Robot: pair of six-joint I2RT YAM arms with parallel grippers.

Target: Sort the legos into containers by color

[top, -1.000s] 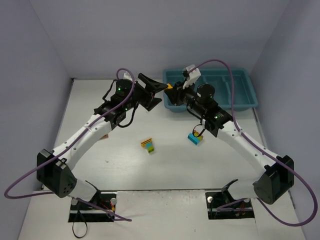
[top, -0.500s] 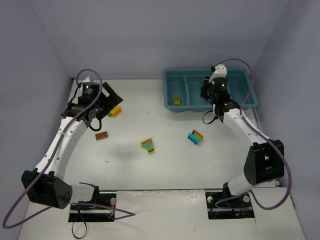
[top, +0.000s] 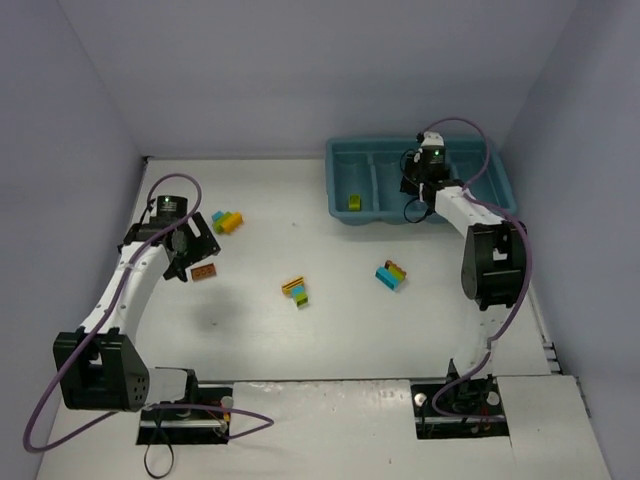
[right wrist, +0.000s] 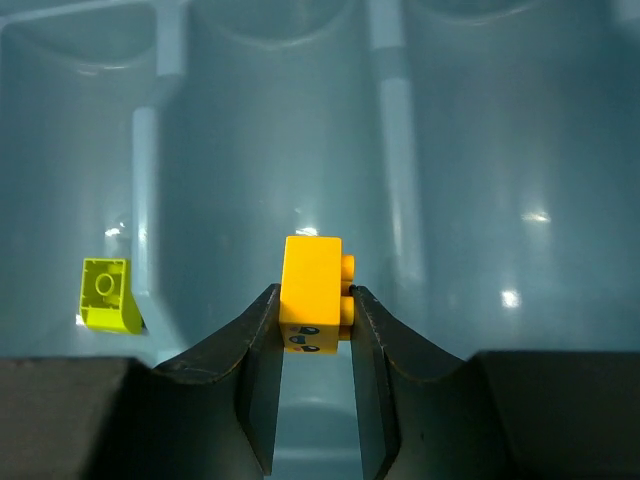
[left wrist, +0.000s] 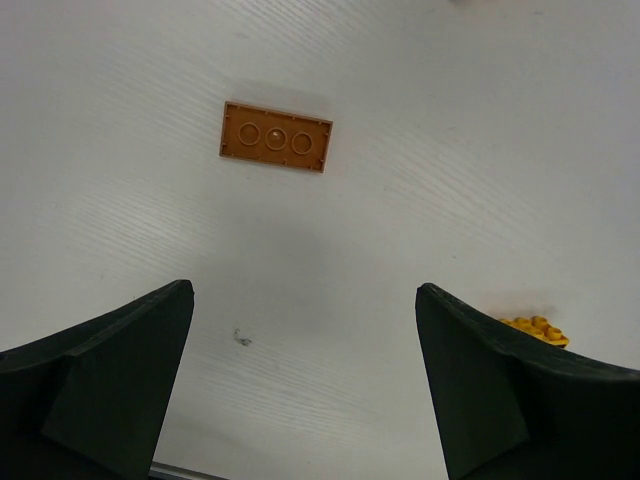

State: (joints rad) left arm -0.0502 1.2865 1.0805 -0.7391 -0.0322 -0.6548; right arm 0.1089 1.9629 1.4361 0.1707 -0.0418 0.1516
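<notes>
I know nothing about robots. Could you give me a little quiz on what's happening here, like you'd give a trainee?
1. True or false: the left gripper is shut on the orange plate.
2. What does the right gripper hold over the tray? A) a cyan brick B) a yellow brick C) nothing
3. How many bricks can be seen lying in the tray?
Key: 1 false, its jaws stand open, clear of the plate. 2 B. 3 one, a yellow-green brick in the leftmost compartment.
</notes>
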